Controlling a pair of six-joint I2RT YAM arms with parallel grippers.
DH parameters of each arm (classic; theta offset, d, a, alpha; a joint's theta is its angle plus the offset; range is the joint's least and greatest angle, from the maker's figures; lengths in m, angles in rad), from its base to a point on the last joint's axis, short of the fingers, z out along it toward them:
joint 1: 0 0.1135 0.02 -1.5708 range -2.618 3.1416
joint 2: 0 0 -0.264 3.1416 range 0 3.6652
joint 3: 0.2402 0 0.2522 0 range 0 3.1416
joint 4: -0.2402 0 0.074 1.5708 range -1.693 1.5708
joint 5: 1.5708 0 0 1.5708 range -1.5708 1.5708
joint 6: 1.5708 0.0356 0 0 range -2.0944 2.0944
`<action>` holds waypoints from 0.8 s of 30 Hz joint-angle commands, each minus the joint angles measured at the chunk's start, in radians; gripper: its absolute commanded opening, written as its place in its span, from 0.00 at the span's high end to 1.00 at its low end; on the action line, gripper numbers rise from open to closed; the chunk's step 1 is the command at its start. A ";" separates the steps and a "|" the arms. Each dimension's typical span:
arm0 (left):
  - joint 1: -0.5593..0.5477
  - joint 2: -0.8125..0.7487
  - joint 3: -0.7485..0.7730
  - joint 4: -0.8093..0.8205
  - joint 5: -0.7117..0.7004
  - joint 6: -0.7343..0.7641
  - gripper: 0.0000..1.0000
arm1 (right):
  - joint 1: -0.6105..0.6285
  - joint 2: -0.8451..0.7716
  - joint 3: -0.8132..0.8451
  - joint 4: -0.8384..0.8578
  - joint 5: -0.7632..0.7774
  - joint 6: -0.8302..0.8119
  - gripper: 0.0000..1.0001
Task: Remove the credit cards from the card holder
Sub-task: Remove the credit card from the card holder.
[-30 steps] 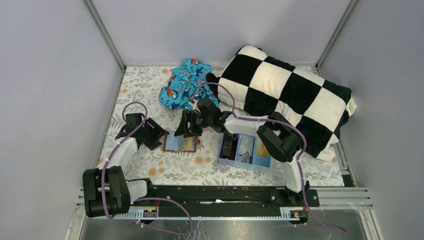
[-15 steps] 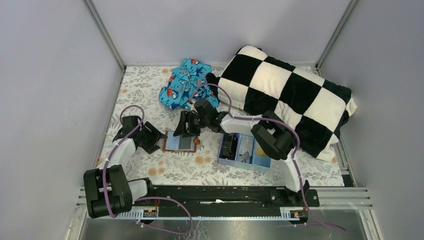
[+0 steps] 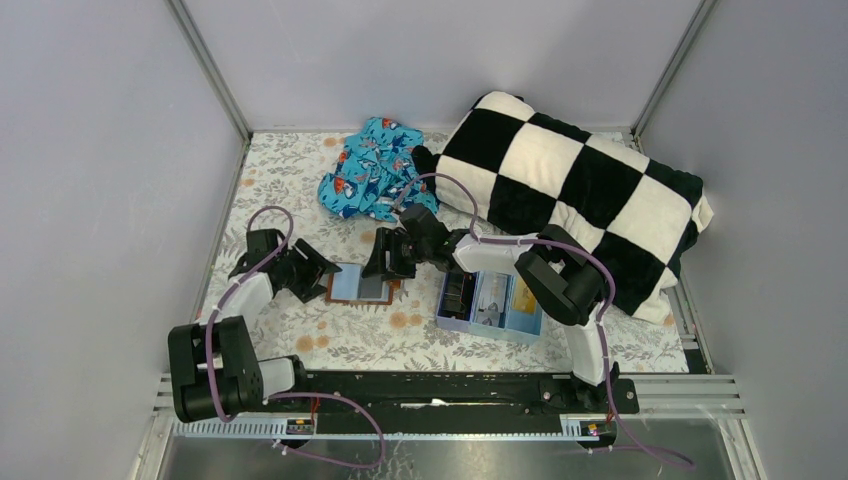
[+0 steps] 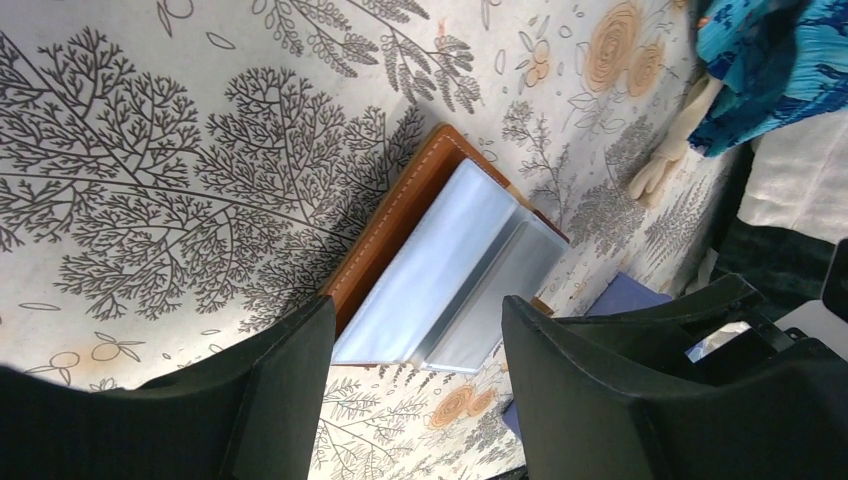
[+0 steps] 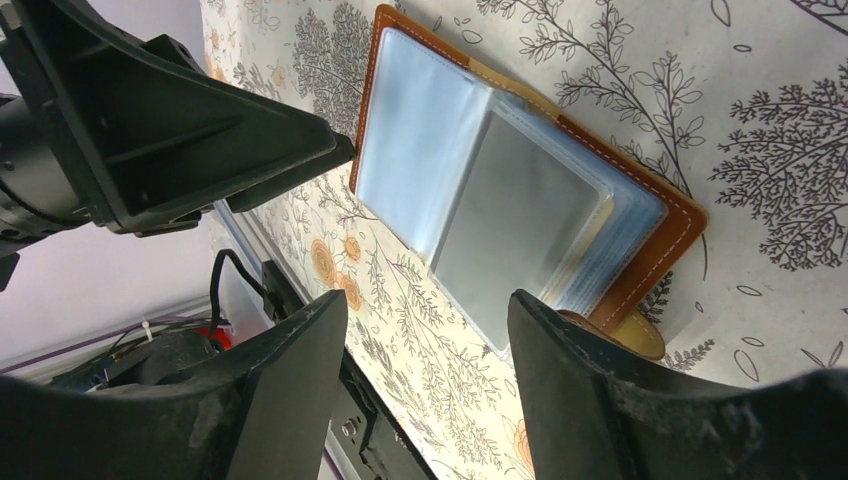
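The brown card holder [image 3: 360, 286] lies open on the floral table, its pale blue sleeves up. In the right wrist view [image 5: 520, 200] a grey card [image 5: 525, 235] shows inside a clear sleeve on the right half, and the clasp tab [image 5: 628, 335] sticks out at its lower edge. I cannot make out the orange-gold card. My left gripper [image 3: 318, 272] is open and empty at the holder's left edge [image 4: 390, 215]. My right gripper [image 3: 384, 264] is open and empty just above the holder's right half. Neither touches it.
A light blue three-compartment tray [image 3: 490, 322] stands right of the holder with dark, white and yellow items inside. A blue patterned cloth [image 3: 370, 170] lies behind. A black-and-white checkered cushion [image 3: 570, 190] fills the back right.
The holder's right half showed orange-gold a second ago and now shows a grey sleeve. My right gripper has drawn back a little to the right. The left gripper has hardly moved.
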 commanded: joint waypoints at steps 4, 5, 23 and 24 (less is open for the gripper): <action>-0.001 0.057 0.006 0.055 -0.010 -0.002 0.34 | -0.006 -0.016 0.003 -0.020 0.042 -0.015 0.32; -0.001 0.059 0.006 0.057 -0.010 -0.002 0.34 | -0.005 -0.013 0.004 -0.022 0.043 -0.015 0.33; -0.001 0.068 -0.001 0.063 -0.005 -0.001 0.35 | -0.006 0.045 0.028 -0.023 0.009 -0.006 0.32; -0.001 0.068 -0.002 0.065 -0.004 -0.001 0.34 | -0.005 0.045 0.028 -0.018 0.006 -0.003 0.32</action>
